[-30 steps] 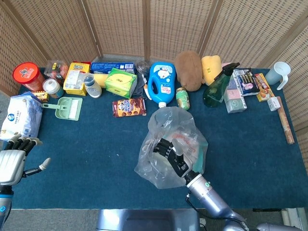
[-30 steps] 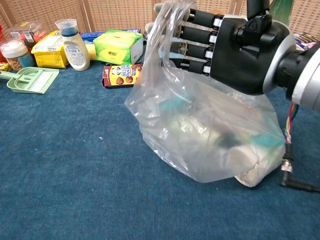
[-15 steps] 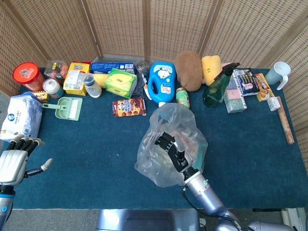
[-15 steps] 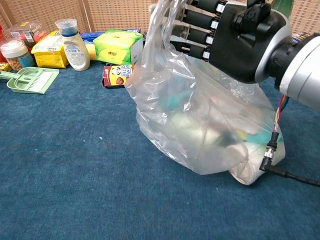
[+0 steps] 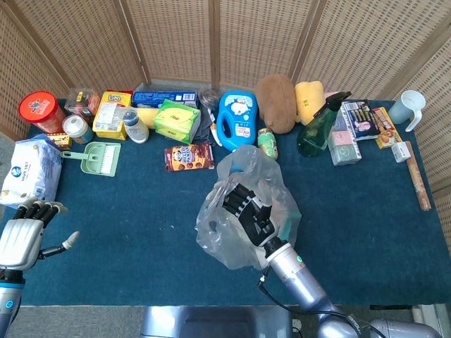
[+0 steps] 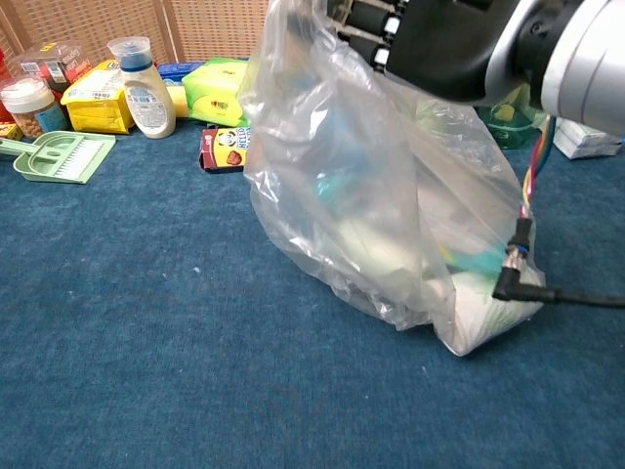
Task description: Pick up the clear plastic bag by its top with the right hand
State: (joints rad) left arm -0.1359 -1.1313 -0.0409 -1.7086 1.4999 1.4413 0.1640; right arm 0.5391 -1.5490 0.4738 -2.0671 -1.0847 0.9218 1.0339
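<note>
Bag point(image 6: 381, 195) of thin, limp, slippery plastic, loosely filled, is gathered at its top in the right hand point(image 5: 248, 210); its bottom is seen resting on the tabletop point(image 6: 146, 322); crumpled neck judged the surest hold

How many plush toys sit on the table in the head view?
2. A brown plush toy stands in the back row right of the blue detergent bottle; a yellow plush toy sits against its right side. Others could hide behind taller items.
</note>
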